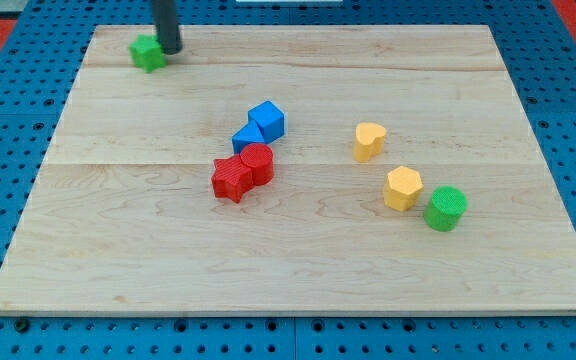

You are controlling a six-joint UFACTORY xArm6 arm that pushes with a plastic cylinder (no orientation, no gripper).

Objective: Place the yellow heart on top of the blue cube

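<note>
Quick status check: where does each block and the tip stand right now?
my tip: top left, touching green block
yellow heart: alone, right of blue cube
blue cube: touching second blue block
red blocks: clustered below the blues
yellow hexagon: beside green cylinder

My tip (pixel 170 50) sits at the board's (pixel 148 270) eleven o'clock corner, touching the small block (pixel 147 52) at its three o'clock side. Near the centre, the cube (pixel 268 120) has the triangular block (pixel 247 137) touching it at seven o'clock; at six o'clock from that lies the cylinder (pixel 257 163), with the star (pixel 231 179) touching it at eight o'clock. Well apart at three o'clock rests the heart (pixel 369 141). At five o'clock from it lies the hexagonal block (pixel 402 187), and just beside that, at four o'clock, the second cylinder (pixel 445 208).
</note>
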